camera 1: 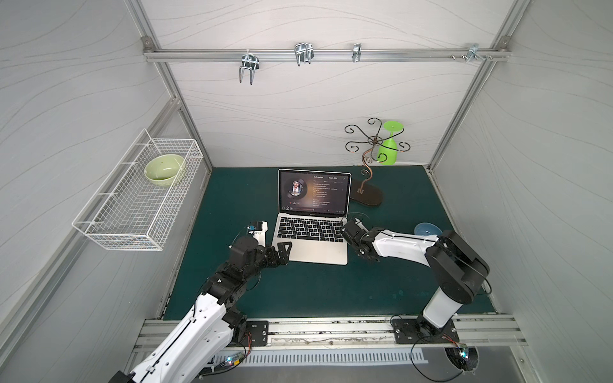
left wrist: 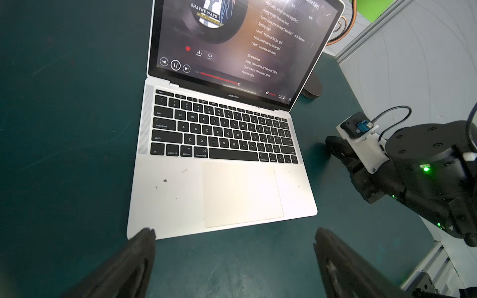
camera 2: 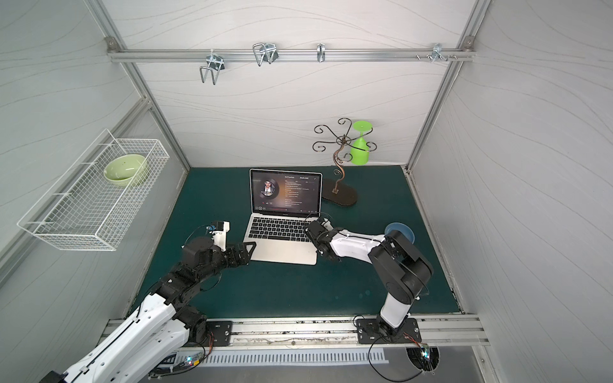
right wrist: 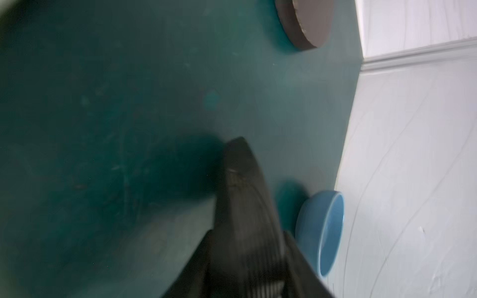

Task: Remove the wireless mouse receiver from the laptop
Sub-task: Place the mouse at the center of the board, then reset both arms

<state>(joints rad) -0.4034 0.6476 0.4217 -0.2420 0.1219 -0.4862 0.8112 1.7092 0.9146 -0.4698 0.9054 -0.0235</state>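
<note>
The silver laptop (camera 1: 311, 247) stands open in the middle of the green mat, its dark screen lit, seen in both top views (camera 2: 282, 253). My left gripper (camera 1: 280, 250) hovers at the laptop's front left corner. In the left wrist view it (left wrist: 233, 234) is open, its two fingers spread wide over bare mat just before the laptop's (left wrist: 167, 196) front edge. My right gripper (camera 1: 348, 228) is just off the laptop's right side by the keyboard. The right wrist view is blurred and shows only one dark finger (right wrist: 238, 165) over the mat. The wireless mouse receiver is hidden.
A blue bowl (camera 1: 426, 228) lies on the mat behind the right arm, close to that finger (right wrist: 325, 227). A metal stand (camera 1: 366, 197) with a green glass (camera 1: 389, 142) rises behind the laptop. A white wire basket (camera 1: 109, 228) on the left wall holds a green bowl (camera 1: 165, 169).
</note>
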